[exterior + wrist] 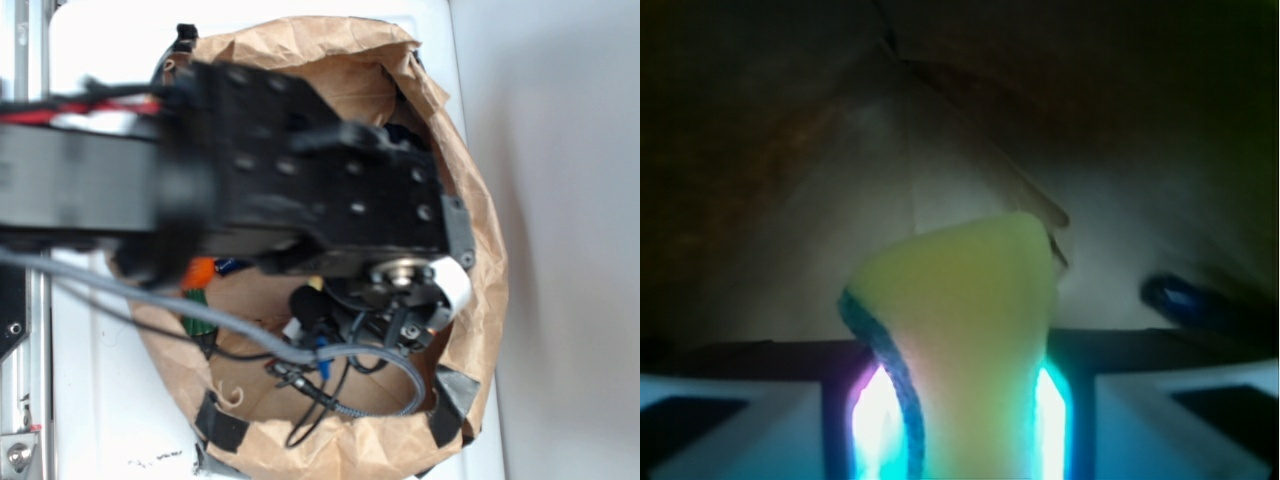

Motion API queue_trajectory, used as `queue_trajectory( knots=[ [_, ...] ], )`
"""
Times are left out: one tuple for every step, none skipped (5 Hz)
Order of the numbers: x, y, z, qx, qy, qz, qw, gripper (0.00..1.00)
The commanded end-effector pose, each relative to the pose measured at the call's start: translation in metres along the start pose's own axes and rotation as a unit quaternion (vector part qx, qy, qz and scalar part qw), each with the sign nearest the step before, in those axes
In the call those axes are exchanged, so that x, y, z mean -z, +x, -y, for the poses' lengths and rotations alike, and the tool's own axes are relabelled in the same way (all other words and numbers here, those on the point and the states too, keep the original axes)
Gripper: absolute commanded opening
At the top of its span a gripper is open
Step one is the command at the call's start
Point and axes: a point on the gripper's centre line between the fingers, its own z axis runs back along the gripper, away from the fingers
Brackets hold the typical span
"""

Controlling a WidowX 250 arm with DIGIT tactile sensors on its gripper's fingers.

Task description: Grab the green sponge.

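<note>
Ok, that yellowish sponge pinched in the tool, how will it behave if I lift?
The yellowish sponge looks soft: it narrows where the tool pinches it and flares above, so it will likely flex rather than stay stiff. Probably light for its size. Its foam should grip, not slip.

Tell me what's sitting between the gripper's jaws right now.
A yellow sponge with a dark edge, squeezed between the jaws inside the paper bag. The wrist view shows it; in the exterior view the arm hides it.

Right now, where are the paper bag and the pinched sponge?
paper bag (478, 215), exterior view, its right wall.
sponge (962, 330), wrist view, middle of its pale face.
</note>
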Motion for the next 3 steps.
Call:
queue_trajectory(
  knots=[
    [-0.064, -0.02, -0.019, -0.176, 0.015, -0.115, 0.977, 0.0],
    [-0.082, -0.033, -0.023, -0.216, 0.015, -0.111, 0.97, 0.0],
    [-0.09, -0.043, -0.019, -0.222, 0.031, -0.068, 0.972, 0.0]
  ],
)
